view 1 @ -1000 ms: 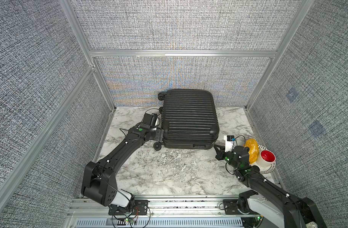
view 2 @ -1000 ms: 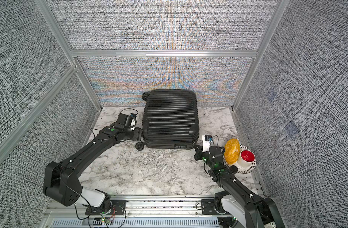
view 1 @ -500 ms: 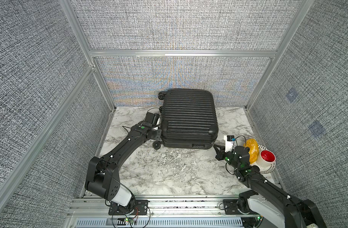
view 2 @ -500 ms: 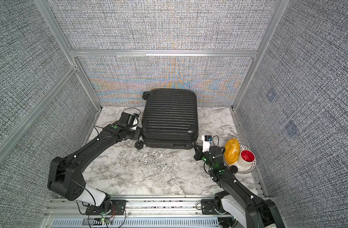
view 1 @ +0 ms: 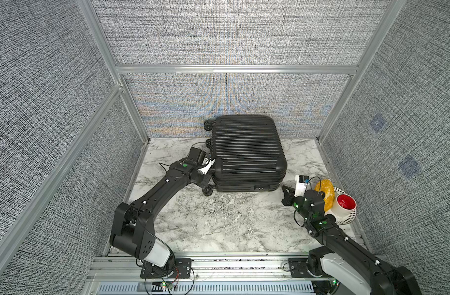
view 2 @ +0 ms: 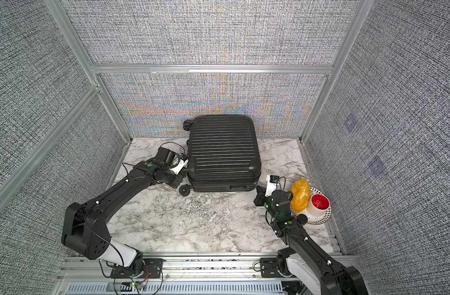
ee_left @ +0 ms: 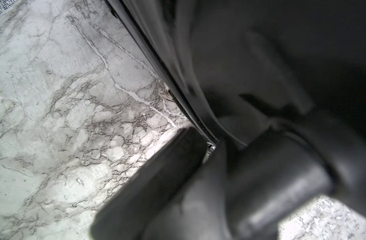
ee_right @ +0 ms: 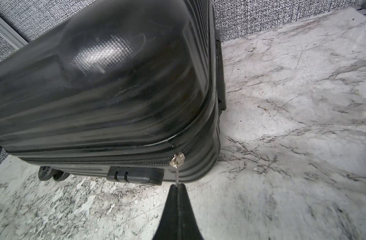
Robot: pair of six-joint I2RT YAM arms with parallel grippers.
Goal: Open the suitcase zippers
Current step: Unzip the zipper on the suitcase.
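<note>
The black ribbed hard-shell suitcase [view 1: 246, 150] sits at 12 o'clock on the marble surface [view 1: 218, 217]. My right hand [ee_right: 178, 186] pinches its silver zipper pull [ee_right: 177, 161] at 5 o'clock; my left hand [ee_left: 211, 145] is closed at 8 o'clock (contents unclear).

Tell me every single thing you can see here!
suitcase: one, black, lying flat at the table's back
zipper pull: one, silver, suitcase's front right corner
table: one, grey-white marble, under everything
plate: one, white with black dots, by the right wall
cup: one, white with red inside, on the plate
lumpy thing: one, yellow, on the plate beside the cup
left pincer: one, black, shut, at the suitcase's wheeled side
right pincer: one, black, shut on the zipper pull
</note>
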